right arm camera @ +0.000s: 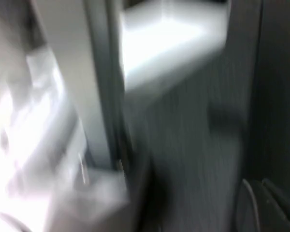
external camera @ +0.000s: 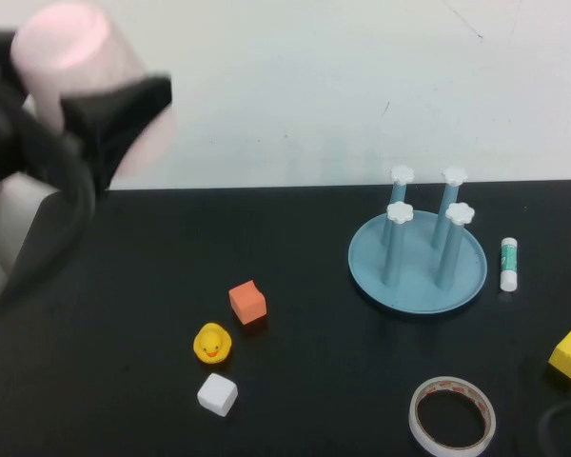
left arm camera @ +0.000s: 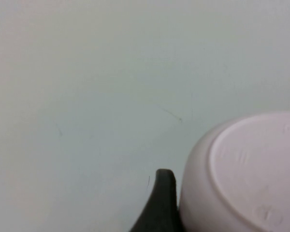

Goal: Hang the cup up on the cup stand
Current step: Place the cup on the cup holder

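Left gripper (external camera: 105, 119) raised high at table's far left, clamped on pale pink plastic cup (external camera: 71, 48). Round light-blue four-post cup stand (external camera: 419, 262) well apart. Right gripper unseen.

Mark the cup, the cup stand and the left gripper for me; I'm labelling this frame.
cup (external camera: 71, 43): high view, pale pink side wall near its base.
cup stand (external camera: 414, 286): high view, bare blue dish floor.
left gripper (external camera: 105, 119): high view, black fingers clamping the cup.

The left tool (external camera: 95, 124) holds the cup (external camera: 76, 57) high at far left. Open tabletop (external camera: 305, 248) lies between it and the stand (external camera: 418, 259); cube (external camera: 247, 302) and duck (external camera: 211, 344) sit nearer. The right tool is unseen.
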`<state>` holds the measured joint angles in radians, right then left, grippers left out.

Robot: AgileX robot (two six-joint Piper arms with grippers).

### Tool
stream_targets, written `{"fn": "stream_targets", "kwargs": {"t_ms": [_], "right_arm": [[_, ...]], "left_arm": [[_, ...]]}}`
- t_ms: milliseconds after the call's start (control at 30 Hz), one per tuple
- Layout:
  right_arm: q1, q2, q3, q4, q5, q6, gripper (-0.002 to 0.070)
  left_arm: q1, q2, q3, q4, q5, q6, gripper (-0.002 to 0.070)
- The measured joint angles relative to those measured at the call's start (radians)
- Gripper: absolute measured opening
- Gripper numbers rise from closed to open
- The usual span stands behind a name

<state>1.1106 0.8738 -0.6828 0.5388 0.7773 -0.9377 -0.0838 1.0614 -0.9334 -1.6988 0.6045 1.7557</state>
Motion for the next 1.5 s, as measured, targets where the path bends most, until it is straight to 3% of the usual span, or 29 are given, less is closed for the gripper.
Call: {"fn": "stream_targets", "kwargs": {"t_ms": [167,300,433,633,1100,1500], "right_arm": [[0.002,-0.038,-0.111,-0.595,0.296,0.444,0.0001],[0.002,-0.133,-0.091,-0.828,0.249,0.639,0.0001],[0.002,-0.253,-0.016,-0.94,0.189,0.805,0.0001],[0.002,-0.368,0.072,-0.987,0.21,0.981,0.0001],[0.002,-0.391,0.09,-0.992,0.336,1.007,0.0],[0.002,-0.391,0.09,-1.0,0.336,1.007,0.0]], "left_arm": [[-0.022,0.098,-0.121,0.002,-0.003,-0.068,0.0597],[-0.149,0.181,-0.208,0.002,-0.118,-0.08,0.0597],[-0.304,0.298,-0.3,-0.003,-0.257,-0.006,0.0597],[-0.411,0.537,-0.441,-0.007,-0.284,0.096,0.0596],[-0.416,1.144,-0.954,-0.007,-0.183,0.096,0.0596],[-0.416,1.425,-1.252,-0.006,-0.17,0.094,0.0596]]}}
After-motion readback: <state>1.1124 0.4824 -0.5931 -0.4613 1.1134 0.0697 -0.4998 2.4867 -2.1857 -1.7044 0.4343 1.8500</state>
